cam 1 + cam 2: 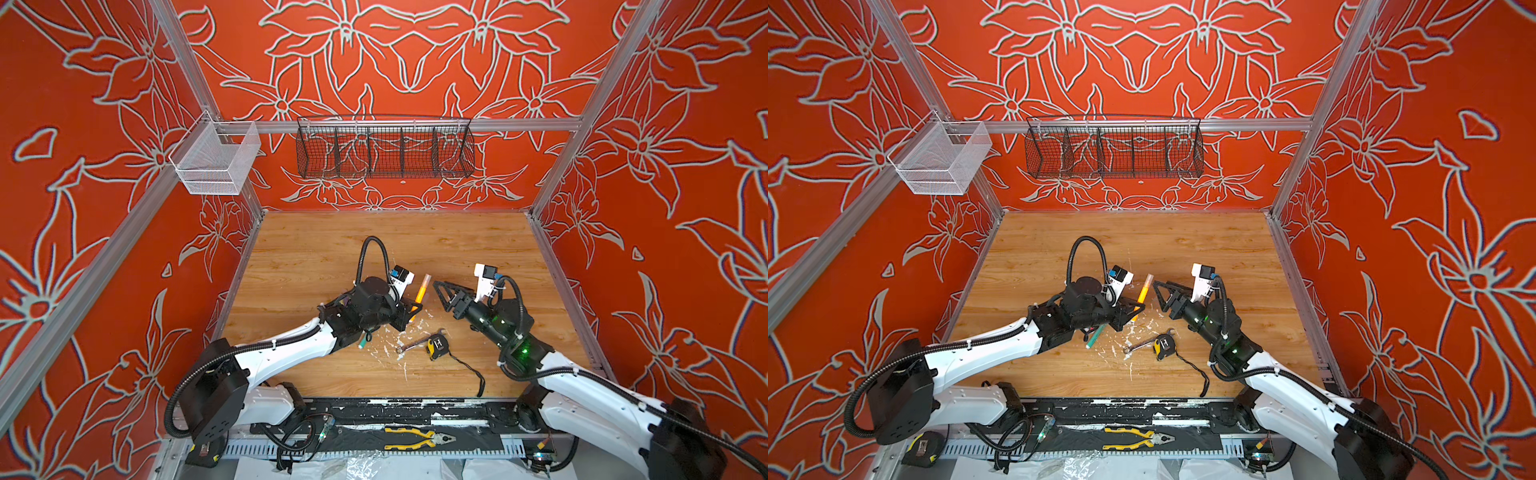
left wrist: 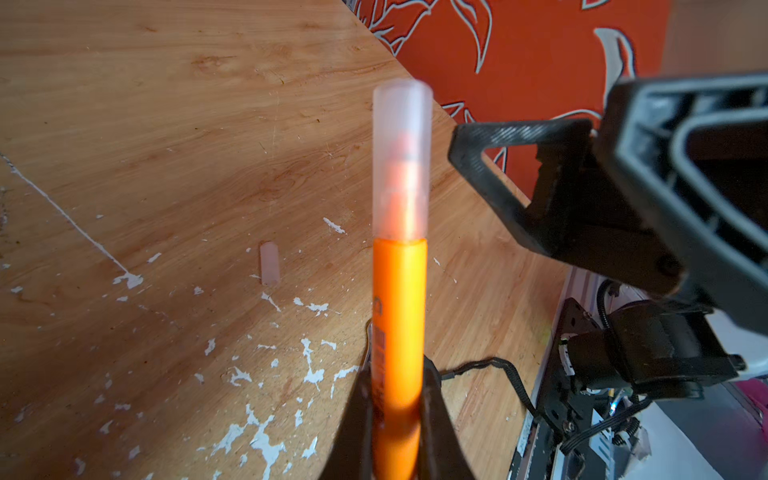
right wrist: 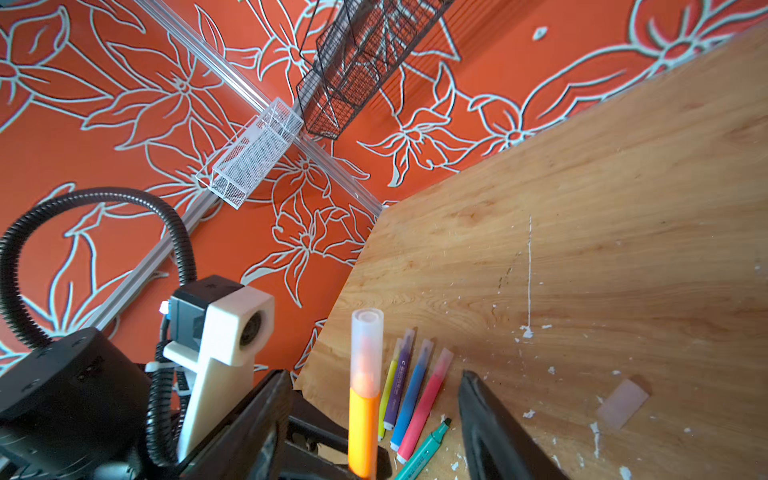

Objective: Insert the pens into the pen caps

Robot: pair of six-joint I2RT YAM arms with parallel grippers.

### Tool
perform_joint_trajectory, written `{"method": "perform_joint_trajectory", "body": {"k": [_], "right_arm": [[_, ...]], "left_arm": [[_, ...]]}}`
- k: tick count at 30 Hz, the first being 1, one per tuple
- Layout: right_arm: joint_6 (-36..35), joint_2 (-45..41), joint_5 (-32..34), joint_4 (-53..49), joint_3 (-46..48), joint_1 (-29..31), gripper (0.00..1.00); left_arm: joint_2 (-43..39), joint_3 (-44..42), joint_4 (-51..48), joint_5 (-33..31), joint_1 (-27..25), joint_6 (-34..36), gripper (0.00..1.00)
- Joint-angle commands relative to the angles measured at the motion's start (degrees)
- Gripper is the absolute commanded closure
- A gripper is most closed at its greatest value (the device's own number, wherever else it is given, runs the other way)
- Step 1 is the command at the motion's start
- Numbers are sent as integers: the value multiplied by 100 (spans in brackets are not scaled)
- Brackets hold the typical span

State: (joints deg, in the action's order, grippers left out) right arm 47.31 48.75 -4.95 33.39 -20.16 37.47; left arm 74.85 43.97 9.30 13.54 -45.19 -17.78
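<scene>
Left jaws clamp the orange pen (image 2: 400, 324), its axis running straight out, pen cap (image 2: 402, 162) seated on the far end; right jaws, parted, stand just beside it.

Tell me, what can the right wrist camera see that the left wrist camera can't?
Only the right wrist view shows four capped pens lying in a row, an uncapped green pen, a white basket and a black basket. Only the left wrist view shows a black cord on the table. Both show the orange pen with its cap on, and a loose cap lying on the table.
</scene>
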Motion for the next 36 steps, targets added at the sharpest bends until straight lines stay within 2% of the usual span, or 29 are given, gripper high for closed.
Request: {"method": "perform_joint_trajectory", "body": {"k": [1, 7, 14, 22, 31, 36], "right_arm": [[-162, -210, 273, -443, -128, -77, 36], [-101, -153, -19, -595, -272, -295, 42], [-108, -80, -330, -544, -338, -424, 42], [-31, -96, -391, -502, -303, -518, 42], [72, 105, -616, -394, -339, -618, 64], [79, 196, -739, -330, -373, -614, 69]], "left_arm": [[141, 273, -84, 80, -71, 276, 100], [225, 457, -348, -315, -390, 625, 100], [524, 773, -718, -649, -560, 783, 100], [680, 921, -825, -811, -786, 975, 100], [679, 956, -866, -1081, -1000, 1150, 100], [696, 968, -878, -1132, -1002, 1138, 100]]}}
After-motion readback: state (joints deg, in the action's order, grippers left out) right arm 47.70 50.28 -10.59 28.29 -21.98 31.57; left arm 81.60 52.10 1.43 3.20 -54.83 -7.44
